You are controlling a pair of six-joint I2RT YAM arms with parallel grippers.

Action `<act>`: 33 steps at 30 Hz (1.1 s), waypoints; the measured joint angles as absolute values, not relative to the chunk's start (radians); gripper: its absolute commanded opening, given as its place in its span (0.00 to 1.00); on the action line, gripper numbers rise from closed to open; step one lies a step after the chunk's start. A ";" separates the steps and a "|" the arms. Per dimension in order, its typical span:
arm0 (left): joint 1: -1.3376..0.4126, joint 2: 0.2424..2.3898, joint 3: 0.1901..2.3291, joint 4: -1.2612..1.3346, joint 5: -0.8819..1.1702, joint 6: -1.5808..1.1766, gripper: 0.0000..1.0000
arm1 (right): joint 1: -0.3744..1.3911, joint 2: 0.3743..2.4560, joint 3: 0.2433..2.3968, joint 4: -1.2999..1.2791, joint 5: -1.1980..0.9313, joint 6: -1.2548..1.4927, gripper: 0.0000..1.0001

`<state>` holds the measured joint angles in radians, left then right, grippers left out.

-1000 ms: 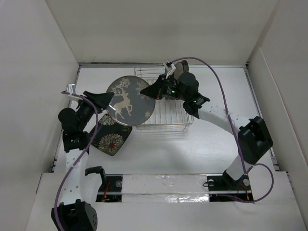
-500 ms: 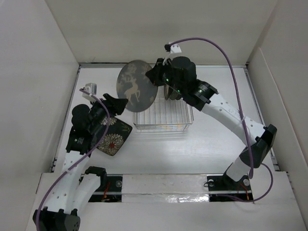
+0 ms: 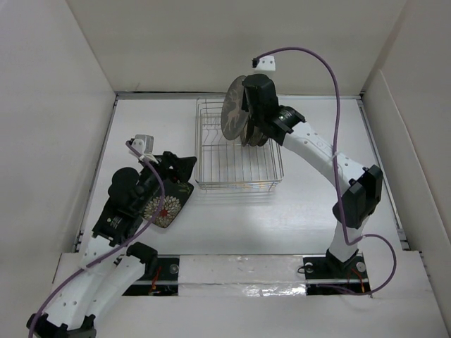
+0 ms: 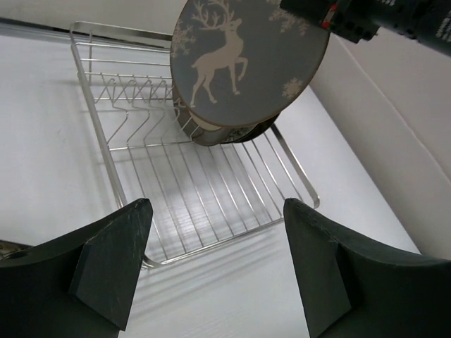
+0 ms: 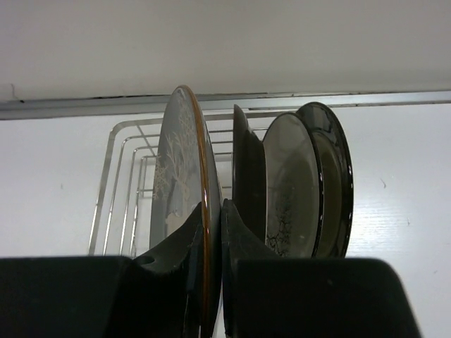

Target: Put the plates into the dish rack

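Observation:
My right gripper (image 5: 211,211) is shut on the rim of the grey round plate (image 5: 180,162) with a pale deer design. It holds the plate upright, on edge, over the silver wire dish rack (image 3: 239,169), just left of three plates (image 5: 292,183) standing in the rack's back right. In the top view the grey plate (image 3: 232,111) sits at the right gripper (image 3: 244,116). The left wrist view shows the grey plate's face (image 4: 246,56) above the rack (image 4: 183,183). My left gripper (image 4: 215,267) is open and empty, over the black square flowered plate (image 3: 165,205), which lies flat left of the rack.
White walls enclose the table on the left, back and right. The rack's left half (image 5: 113,176) has bare prongs. The right arm's purple cable (image 3: 317,60) arches above the rack.
The right gripper has carried the grey plate from left of the rack to upright over it, beside the standing plates. The left gripper has drawn back over the black square plate.

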<state>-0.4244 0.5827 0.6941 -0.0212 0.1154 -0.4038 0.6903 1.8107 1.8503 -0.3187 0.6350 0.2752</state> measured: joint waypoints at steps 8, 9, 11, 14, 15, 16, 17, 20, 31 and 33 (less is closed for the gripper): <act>-0.479 0.549 0.694 -0.074 0.001 -0.369 0.68 | 0.742 1.896 2.006 -0.334 0.752 0.163 0.00; -0.483 0.545 0.694 -0.077 -0.014 -0.367 0.68 | 0.748 1.925 2.041 -0.333 0.781 0.139 0.00; -0.487 0.540 0.694 -0.080 -0.043 -0.366 0.68 | 0.759 1.984 2.096 -0.331 0.826 0.099 0.00; -0.490 0.540 0.694 -0.089 -0.093 -0.368 0.67 | 0.762 2.057 2.137 -0.334 0.869 0.048 0.00; -0.490 0.540 0.694 -0.094 -0.109 -0.368 0.67 | 0.765 2.087 2.149 -0.341 0.883 0.030 0.00; -0.490 0.540 0.694 -0.097 -0.118 -0.369 0.67 | 0.767 2.109 2.156 -0.347 0.891 0.019 0.00; -0.490 0.540 0.694 -0.102 -0.133 -0.371 0.67 | 0.767 2.128 2.159 -0.354 0.896 0.009 0.00; -0.490 0.540 0.694 -0.106 -0.163 -0.376 0.68 | 0.767 2.164 2.160 -0.351 0.893 0.011 0.00; -0.490 0.542 0.694 -0.110 -0.196 -0.382 0.68 | 0.773 2.167 2.160 -0.340 0.896 -0.004 0.00; -0.490 0.541 0.694 -0.110 -0.196 -0.383 0.68 | 0.773 2.167 2.160 -0.333 0.900 -0.014 0.00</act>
